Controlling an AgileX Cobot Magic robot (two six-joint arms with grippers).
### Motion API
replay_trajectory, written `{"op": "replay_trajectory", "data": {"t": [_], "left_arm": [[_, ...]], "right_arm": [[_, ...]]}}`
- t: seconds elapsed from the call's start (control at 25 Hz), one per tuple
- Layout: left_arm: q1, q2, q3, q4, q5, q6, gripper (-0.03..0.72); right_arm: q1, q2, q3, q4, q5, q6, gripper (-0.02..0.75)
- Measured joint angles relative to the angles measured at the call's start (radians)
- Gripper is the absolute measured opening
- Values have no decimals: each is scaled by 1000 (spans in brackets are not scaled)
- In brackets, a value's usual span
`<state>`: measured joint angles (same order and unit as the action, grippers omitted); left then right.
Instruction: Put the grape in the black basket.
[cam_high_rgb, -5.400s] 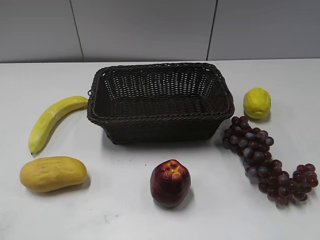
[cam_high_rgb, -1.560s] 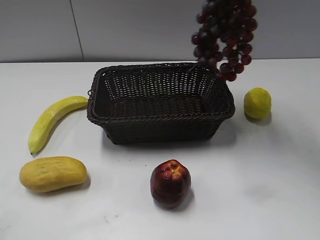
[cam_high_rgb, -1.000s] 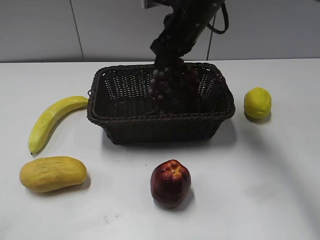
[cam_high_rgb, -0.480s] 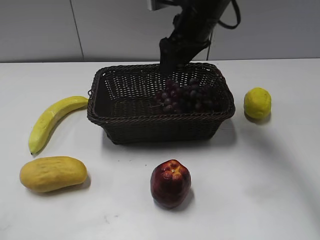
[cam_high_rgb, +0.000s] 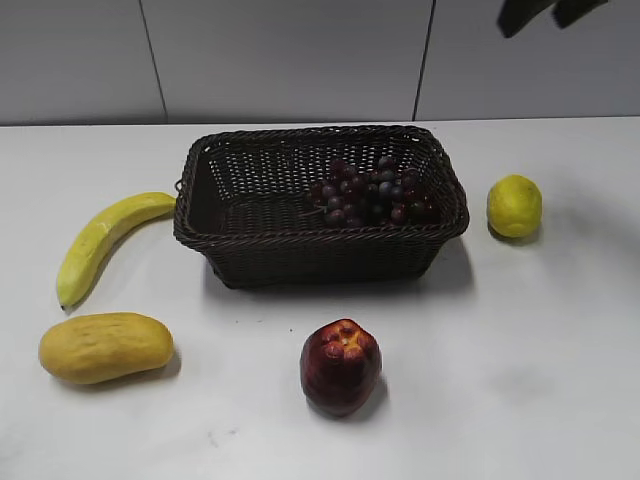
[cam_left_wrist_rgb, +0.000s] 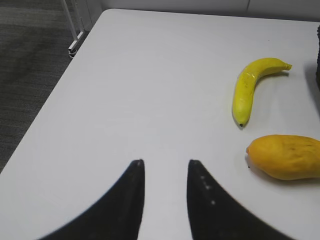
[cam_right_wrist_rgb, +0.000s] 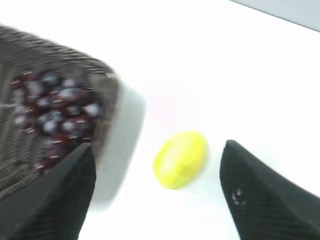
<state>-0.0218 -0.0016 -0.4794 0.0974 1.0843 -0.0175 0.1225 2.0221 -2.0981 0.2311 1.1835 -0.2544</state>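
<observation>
The grape (cam_high_rgb: 372, 196), a bunch of dark purple-red grapes, lies inside the black basket (cam_high_rgb: 250, 240) in its right half. It also shows blurred in the right wrist view (cam_right_wrist_rgb: 55, 115) inside the basket (cam_right_wrist_rgb: 107, 85). My right gripper (cam_right_wrist_rgb: 157, 150) is open and empty, high above the table to the right of the basket; its fingertips show at the top right of the exterior view (cam_high_rgb: 545, 12). My left gripper (cam_left_wrist_rgb: 165, 162) is open and empty over bare table at the far left.
A yellow lemon (cam_high_rgb: 514, 206) (cam_right_wrist_rgb: 181, 159) sits right of the basket. A banana (cam_high_rgb: 100, 240) (cam_left_wrist_rgb: 250, 87) and a mango (cam_high_rgb: 105, 346) (cam_left_wrist_rgb: 285, 156) lie left of it. A dark red apple (cam_high_rgb: 340, 366) stands in front. The table's left edge (cam_left_wrist_rgb: 50, 100) drops to the floor.
The grape went from the table at the right, up, and into the basket. My right gripper let it go and rose up and to the right.
</observation>
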Motion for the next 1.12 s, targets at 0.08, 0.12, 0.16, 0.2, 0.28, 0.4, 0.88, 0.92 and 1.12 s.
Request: {"op": "replay_trajectory", "data": {"t": [0.08,0.12,0.16,0.2,0.28,0.4,0.88,0.92,1.12], "left_arm": [[0,0,0,0,0,0,236],[0,0,0,0,0,0,236],[0,0,0,0,0,0,236],[0,0,0,0,0,0,236],[0,0,0,0,0,0,236],[0,0,0,0,0,0,236],[0,0,0,0,0,0,236],[0,0,0,0,0,0,236],[0,0,0,0,0,0,236]], "right_arm": [[-47,-22,22,-24,0,28,579],[-66,-40,45,-32,0,35,577],[-81,-57,71,-38,0,42,577],[-91,-74,118,-43,0,49,575],[-98,-121,206,-50,0,63,573],[-99,-207,368,-54,-1,69,573],[-99,-731,1100,-99,-52,73,573],[-99,-767,1147,-99,-66,73,573],[-99,-956,1376,-99,-119,73,573]]}}
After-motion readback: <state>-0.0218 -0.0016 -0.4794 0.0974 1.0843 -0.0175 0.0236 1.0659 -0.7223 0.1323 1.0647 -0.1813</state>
